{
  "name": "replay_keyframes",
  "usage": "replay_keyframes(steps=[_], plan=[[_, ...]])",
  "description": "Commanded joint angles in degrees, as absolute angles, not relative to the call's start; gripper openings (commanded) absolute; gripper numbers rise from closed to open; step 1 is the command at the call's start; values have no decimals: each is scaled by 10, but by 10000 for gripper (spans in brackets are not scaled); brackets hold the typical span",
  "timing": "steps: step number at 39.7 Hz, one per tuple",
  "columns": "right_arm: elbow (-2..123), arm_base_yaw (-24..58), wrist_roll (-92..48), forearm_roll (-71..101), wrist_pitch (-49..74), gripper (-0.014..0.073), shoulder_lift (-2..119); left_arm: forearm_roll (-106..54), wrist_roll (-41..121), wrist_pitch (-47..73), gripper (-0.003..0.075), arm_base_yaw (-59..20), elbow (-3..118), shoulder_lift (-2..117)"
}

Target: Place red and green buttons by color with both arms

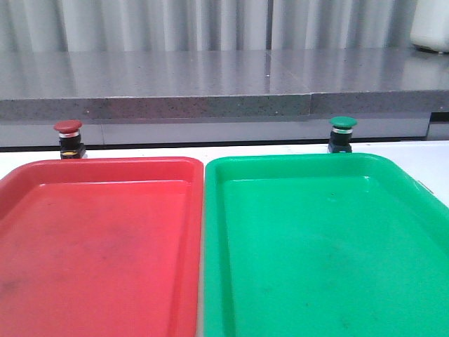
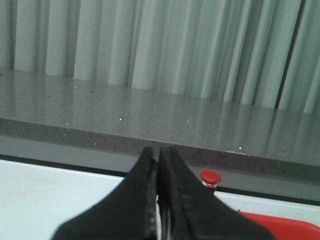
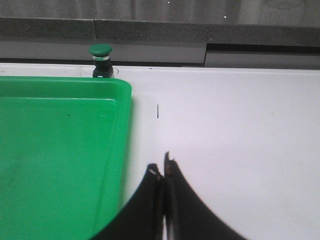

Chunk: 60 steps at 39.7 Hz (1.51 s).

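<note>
The red button [image 1: 69, 137] stands upright on the white table just behind the far left of the red tray [image 1: 98, 246]. The green button [image 1: 342, 133] stands upright behind the far right of the green tray [image 1: 323, 246]. Neither arm shows in the front view. My left gripper [image 2: 158, 152] is shut and empty, well short of the red button [image 2: 210, 178]. My right gripper [image 3: 161, 167] is shut and empty over the white table beside the green tray's [image 3: 60, 150] right rim, far from the green button [image 3: 101, 59].
A grey speckled ledge [image 1: 210, 88] runs along the back just behind both buttons, with a curtain above it. The two trays lie side by side and fill the near table. White table [image 3: 235, 140] extends right of the green tray.
</note>
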<state>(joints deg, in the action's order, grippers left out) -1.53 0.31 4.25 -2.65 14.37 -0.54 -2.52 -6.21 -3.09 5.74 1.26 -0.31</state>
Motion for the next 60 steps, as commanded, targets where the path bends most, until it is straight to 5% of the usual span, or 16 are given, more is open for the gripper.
replay_keyframes(steps=[1,11,23,27,33,36,46,60], plan=[[-12,0,39,-26,101,-123,-15,-29,-65,-62,-20,57,83,11],[-12,0,39,-26,101,-123,-15,-29,-65,92,-20,57,249,181],[-12,0,39,-26,101,-123,-15,-32,-65,98,-1,57,297,256],[-12,0,39,-26,101,-123,-15,-32,-65,95,148,57,297,256],[-12,0,39,-26,101,-123,-15,-32,-65,90,573,57,297,256],[-12,0,39,-26,101,-123,-15,-35,-65,91,656,57,297,259],[-12,0,39,-26,101,-123,-15,-35,-64,94,659,42,329,365],[-12,0,39,-26,101,-123,-15,-35,-46,174,659,-65,529,650]])
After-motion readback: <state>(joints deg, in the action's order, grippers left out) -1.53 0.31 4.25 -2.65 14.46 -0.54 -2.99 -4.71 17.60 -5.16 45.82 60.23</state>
